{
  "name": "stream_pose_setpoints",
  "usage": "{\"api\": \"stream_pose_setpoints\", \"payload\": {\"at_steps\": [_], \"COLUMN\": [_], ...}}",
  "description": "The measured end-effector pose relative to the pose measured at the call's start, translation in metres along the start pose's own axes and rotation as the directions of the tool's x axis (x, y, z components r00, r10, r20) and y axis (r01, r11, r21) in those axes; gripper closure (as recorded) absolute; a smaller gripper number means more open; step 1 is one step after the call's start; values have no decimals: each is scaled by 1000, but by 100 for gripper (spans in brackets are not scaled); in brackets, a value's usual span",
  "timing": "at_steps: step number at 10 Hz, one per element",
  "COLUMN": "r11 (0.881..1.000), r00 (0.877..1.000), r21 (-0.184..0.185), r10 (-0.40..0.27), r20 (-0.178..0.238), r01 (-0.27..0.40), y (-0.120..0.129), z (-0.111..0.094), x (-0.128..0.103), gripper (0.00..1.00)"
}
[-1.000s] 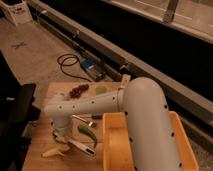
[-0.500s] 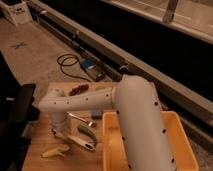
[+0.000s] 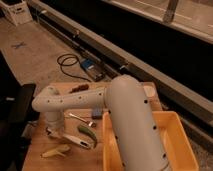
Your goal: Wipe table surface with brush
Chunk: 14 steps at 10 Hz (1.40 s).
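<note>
The light wooden table surface [image 3: 75, 159] fills the lower left of the camera view. The brush [image 3: 75, 139] is held low over it, a slim white handle running from under the gripper toward a dark tip at the right. My gripper [image 3: 54, 129] hangs from the white arm's wrist at the left of the table, gripping the brush's left end. The arm's thick white link [image 3: 132, 125] covers the middle of the table.
A yellow banana [image 3: 56, 150] lies in front of the brush. A green item [image 3: 86, 132] and a silver spoon [image 3: 80, 119] lie just behind it. A big yellow tub [image 3: 177, 145] takes up the right side. A dark reddish item [image 3: 78, 89] sits at the far edge.
The arm has swung left; its wrist and gripper have shifted left over the table. The brush stays in the gripper, near the banana.
</note>
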Motion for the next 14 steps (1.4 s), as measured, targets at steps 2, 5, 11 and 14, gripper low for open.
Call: {"api": "stream_pose_setpoints", "payload": {"at_steps": [2, 5, 11, 14], "r11": [1000, 996, 991, 998], "r00": [1000, 998, 991, 998], "r21": [26, 57, 24, 28], "r10": [1, 63, 132, 55], "r20": [-1, 0, 10, 24], "r01": [-1, -63, -132, -56], "y": [-6, 10, 57, 31], "z": [3, 3, -10, -3], "x": [-14, -42, -20, 12], "gripper": [100, 100, 100, 100]}}
